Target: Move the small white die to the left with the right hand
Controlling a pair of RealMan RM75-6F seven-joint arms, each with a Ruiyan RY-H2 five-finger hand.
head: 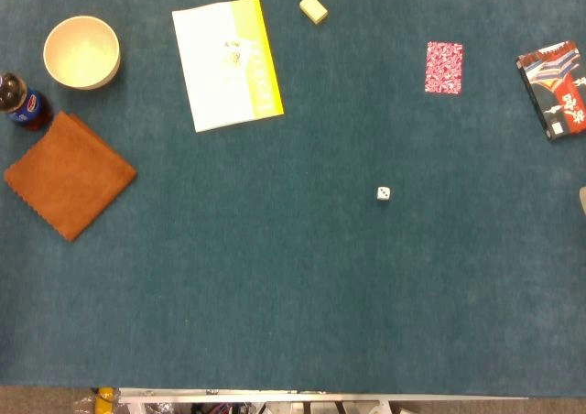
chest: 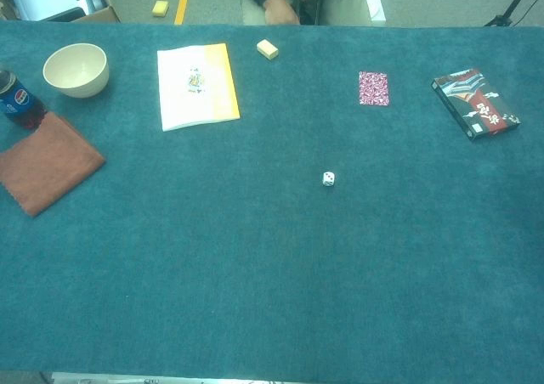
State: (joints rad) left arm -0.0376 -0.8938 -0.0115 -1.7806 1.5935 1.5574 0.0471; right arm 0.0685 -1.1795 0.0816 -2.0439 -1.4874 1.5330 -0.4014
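The small white die [head: 383,193] lies alone on the teal table cloth, right of centre; the chest view shows the die [chest: 328,178] too. A pale sliver at the head view's right edge, level with the die, looks like part of my right hand [head: 582,200]. Its fingers are out of frame, and it is far to the right of the die. The chest view shows no hand. My left hand appears in neither view.
Along the far side: cream bowl [head: 81,52], cola bottle [head: 22,102], orange cloth [head: 70,173], white-and-yellow booklet [head: 227,63], yellow block [head: 313,8], red patterned card [head: 444,68], dark box [head: 556,89]. A person sits beyond the far edge [chest: 280,10].
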